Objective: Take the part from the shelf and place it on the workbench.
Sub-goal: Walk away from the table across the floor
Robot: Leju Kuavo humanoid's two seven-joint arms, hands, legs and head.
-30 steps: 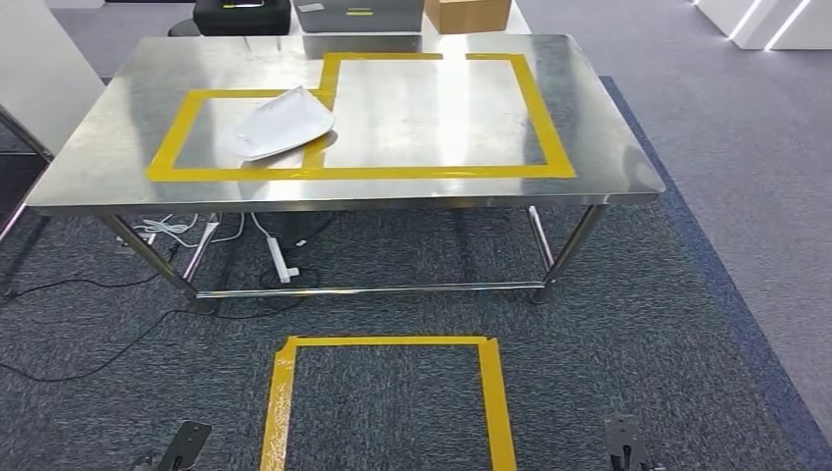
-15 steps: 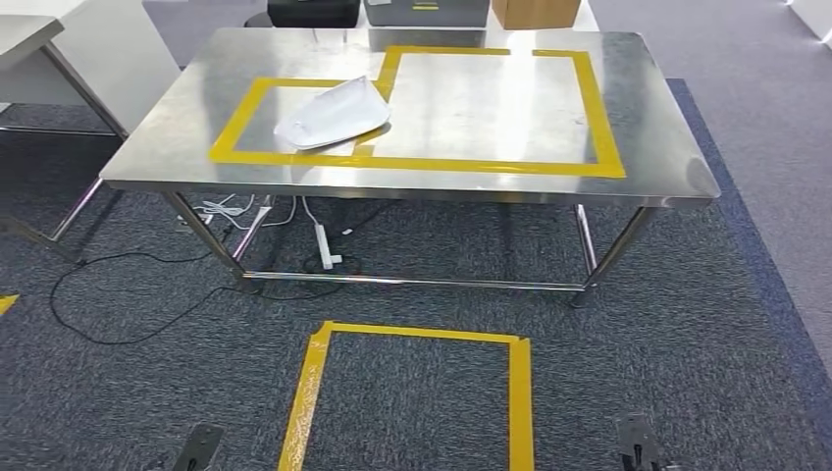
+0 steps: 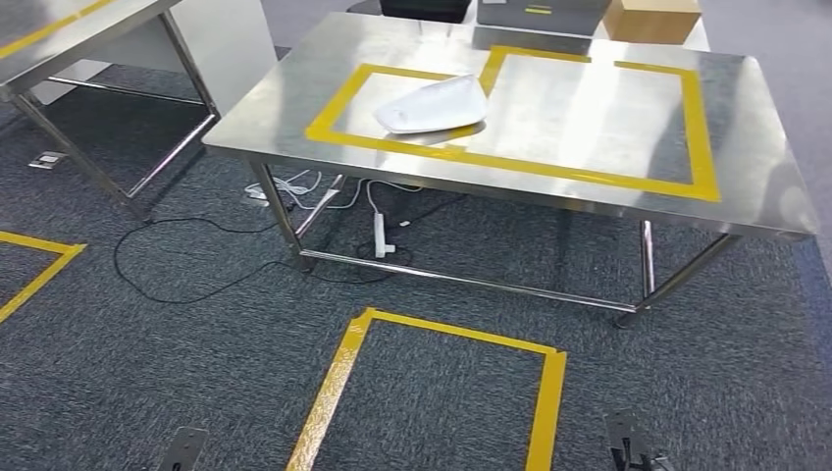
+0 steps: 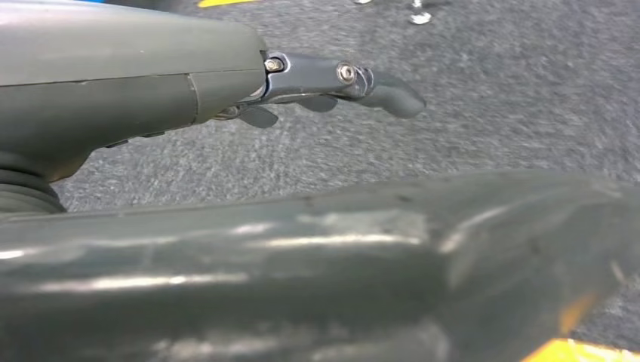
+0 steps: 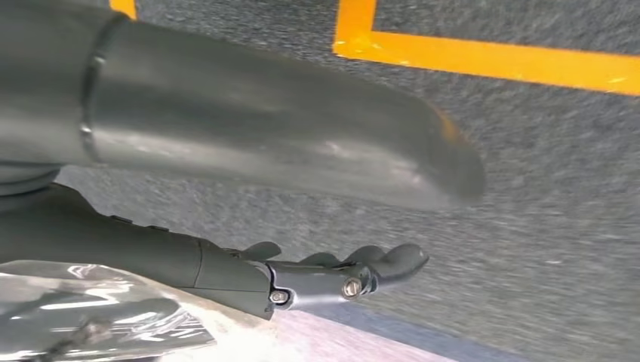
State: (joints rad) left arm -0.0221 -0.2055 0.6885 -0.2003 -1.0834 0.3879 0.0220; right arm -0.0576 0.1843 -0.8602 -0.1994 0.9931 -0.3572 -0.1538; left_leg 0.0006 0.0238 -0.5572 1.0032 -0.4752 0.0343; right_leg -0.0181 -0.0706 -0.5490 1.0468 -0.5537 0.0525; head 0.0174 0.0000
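Part (image 3: 433, 105), white and in a clear bag, lies flat on the workbench (image 3: 746, 167), in its left half, overlapping the yellow tape outline (image 3: 510, 162). A cardboard box (image 3: 652, 18) and a grey case (image 3: 538, 14) stand along the far edge. Left hand (image 4: 332, 83) hangs over grey carpet (image 3: 147, 373), fingers extended, holding nothing. Right hand (image 5: 332, 275) likewise, fingers apart; crinkled plastic at that wrist, probably a cover.

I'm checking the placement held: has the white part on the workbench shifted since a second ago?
No. The white part lies across the same inner corner of the yellow tape on the workbench; the camera turned, not the part.
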